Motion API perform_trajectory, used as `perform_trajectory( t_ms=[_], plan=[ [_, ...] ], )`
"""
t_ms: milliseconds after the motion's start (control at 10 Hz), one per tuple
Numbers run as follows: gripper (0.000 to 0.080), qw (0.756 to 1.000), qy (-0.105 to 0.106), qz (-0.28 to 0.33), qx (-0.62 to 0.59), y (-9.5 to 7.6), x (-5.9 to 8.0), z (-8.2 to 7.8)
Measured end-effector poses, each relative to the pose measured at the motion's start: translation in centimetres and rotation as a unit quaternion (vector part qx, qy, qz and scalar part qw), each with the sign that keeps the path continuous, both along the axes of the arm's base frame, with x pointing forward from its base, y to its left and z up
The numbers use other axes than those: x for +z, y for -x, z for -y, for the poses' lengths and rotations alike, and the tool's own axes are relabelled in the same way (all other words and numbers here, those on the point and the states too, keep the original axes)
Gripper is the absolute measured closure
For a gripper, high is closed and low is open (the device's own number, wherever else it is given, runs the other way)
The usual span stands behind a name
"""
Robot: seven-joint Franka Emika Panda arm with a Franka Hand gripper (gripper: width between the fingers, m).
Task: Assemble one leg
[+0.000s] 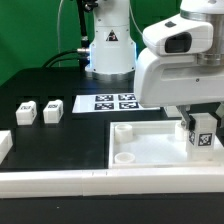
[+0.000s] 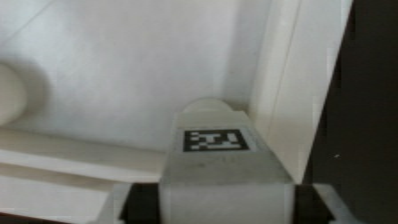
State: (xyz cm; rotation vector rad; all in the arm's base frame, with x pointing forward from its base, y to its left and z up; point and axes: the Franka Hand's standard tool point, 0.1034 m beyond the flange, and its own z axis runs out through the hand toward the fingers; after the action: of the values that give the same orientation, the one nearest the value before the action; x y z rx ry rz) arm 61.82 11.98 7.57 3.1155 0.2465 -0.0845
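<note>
My gripper [image 1: 201, 126] is shut on a leg [image 1: 204, 139], a small white block with a black-and-white tag. It holds the leg upright over the right part of the large white tray [image 1: 150, 147], close to the right wall. In the wrist view the leg [image 2: 217, 140] sits between the dark fingers [image 2: 146, 203] of the gripper [image 2: 222, 206], its tip low over the tray floor [image 2: 125, 60] beside the tray's wall [image 2: 294, 70]. Part of a round socket [image 2: 9, 100] shows at the edge. Two more legs [image 1: 26, 109] [image 1: 52, 110] lie on the table at the exterior view's left.
The marker board [image 1: 113, 102] lies behind the tray near the robot base [image 1: 108, 55]. A round socket [image 1: 125, 157] shows in the tray's front left corner. A white part [image 1: 4, 146] lies at the far left, and a long white rail [image 1: 100, 181] runs along the front.
</note>
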Motion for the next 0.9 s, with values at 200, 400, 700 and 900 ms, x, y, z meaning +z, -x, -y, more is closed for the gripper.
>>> perform_trajectory(
  t_ms=[200,400,700,900],
  plan=[
    [0.0508,1.0,0.0,0.0,-0.018,-0.01,0.0,0.02],
    [0.0508,0.984,-0.001,0.008,-0.177,-0.06,0.1,-0.07],
    [0.0507,0.937,-0.004,0.006,-0.348,-0.22,0.01,-0.04],
    [0.0506,0.89,-0.003,0.004,-0.455,-0.32,-0.01,0.02]
  ],
)
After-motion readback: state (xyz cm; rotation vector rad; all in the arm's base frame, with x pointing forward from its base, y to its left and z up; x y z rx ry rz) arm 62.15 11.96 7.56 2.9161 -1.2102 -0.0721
